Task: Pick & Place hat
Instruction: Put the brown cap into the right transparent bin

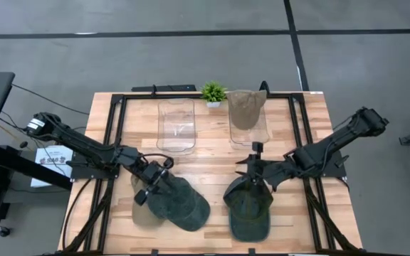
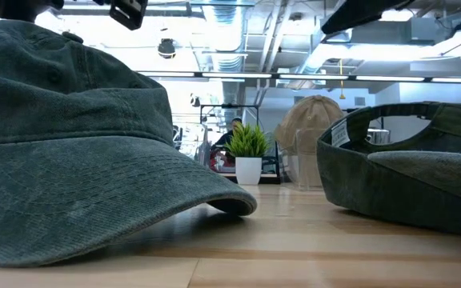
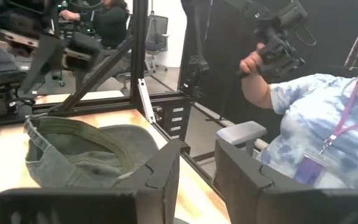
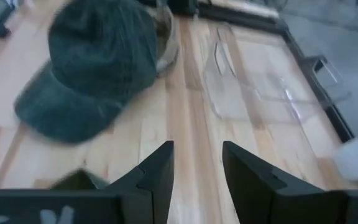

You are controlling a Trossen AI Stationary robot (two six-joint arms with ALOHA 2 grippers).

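Two washed-cotton caps are lying nearest the front edge of the wooden table (image 1: pixel 212 167). The dark green cap (image 1: pixel 179 203) is sitting crown-up at front left, its stitched brim curving down to the planks, and it is partly covering a paler tan cap (image 1: pixel 141 213) beneath it. The olive cap (image 1: pixel 248 208) is resting upturned at front right, its inner band and label showing. A strip of bare wood is separating the two.

The left tool (image 1: pixel 153 178) is hovering just behind the dark green cap, its fingers parted and holding nothing. The right tool (image 1: pixel 253 169) is hovering just behind the olive cap, likewise parted and empty.

Farther back, two clear plastic stands are standing side by side: the left stand (image 1: pixel 176 126) is bare, while the right stand (image 1: pixel 250 131) is carrying a beige cap (image 1: pixel 246 107). A small potted plant (image 1: pixel 213 92) is standing at the rear edge between them.

Beyond the table, a person (image 3: pixel 319 137), cut off at the frame edge, is sitting.
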